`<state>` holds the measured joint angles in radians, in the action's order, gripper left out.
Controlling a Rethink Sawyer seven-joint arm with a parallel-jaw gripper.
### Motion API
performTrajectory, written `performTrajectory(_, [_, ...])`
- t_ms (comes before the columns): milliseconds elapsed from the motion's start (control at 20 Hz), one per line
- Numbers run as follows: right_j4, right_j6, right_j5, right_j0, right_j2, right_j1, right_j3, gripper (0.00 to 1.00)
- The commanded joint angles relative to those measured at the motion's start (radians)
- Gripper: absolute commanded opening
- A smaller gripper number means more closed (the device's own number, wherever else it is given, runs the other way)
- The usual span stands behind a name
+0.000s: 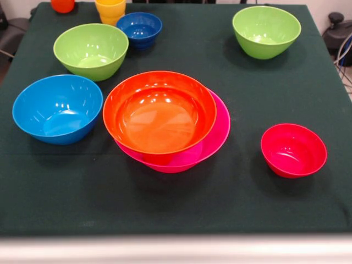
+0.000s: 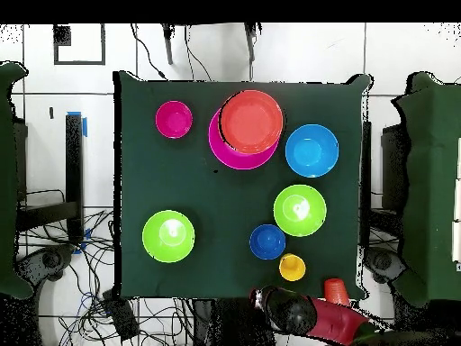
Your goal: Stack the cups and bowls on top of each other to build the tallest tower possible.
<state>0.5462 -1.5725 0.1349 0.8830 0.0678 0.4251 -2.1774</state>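
Table (image 1: 181,214), dark green cloth, contents listed left to right as seen from the front.

Light blue bowl (image 1: 58,109) – upright, at the left, its rim just beside the orange bowl's.

Orange cup (image 1: 62,5) – far back left corner, only partly in frame from the front; from above it sits at the table's edge next to the arm (image 2: 329,317).

Lime green bowl (image 1: 91,50) – upright, behind the light blue one.

Yellow cup (image 1: 110,11) – at the back edge, just beside the small dark blue bowl (image 1: 139,28), which in turn stands close to the first lime green bowl.

Tower – for now two pieces only: the orange bowl (image 1: 159,113) sits inside the large pink bowl (image 1: 217,135), both mouth up, the orange one shifted leftward so a crescent of pink shows on the right and front. It stands a little left of the table's centre.

Second lime green bowl (image 1: 267,31) – back right, alone, well apart from all others.

Small red bowl (image 1: 293,150) – front right, upright, apart from the tower.

Robot arm – red and black, visible only from overhead, drawn back at the table's edge off the cloth. Whether its gripper is released or clenched, I cannot tell; nothing hangs over the bowls or blocks any of them.

Surroundings – cables and a tiled floor around the table.
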Motion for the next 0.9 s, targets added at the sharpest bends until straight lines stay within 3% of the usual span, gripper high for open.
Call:
performTrajectory(50, [0.039,-0.095,-0.095,-0.042,0.044,-0.074,0.16,1.0])
performTrajectory(900, [0.04,-0.089,-0.119,-0.048,0.047,-0.126,0.201,1.0])
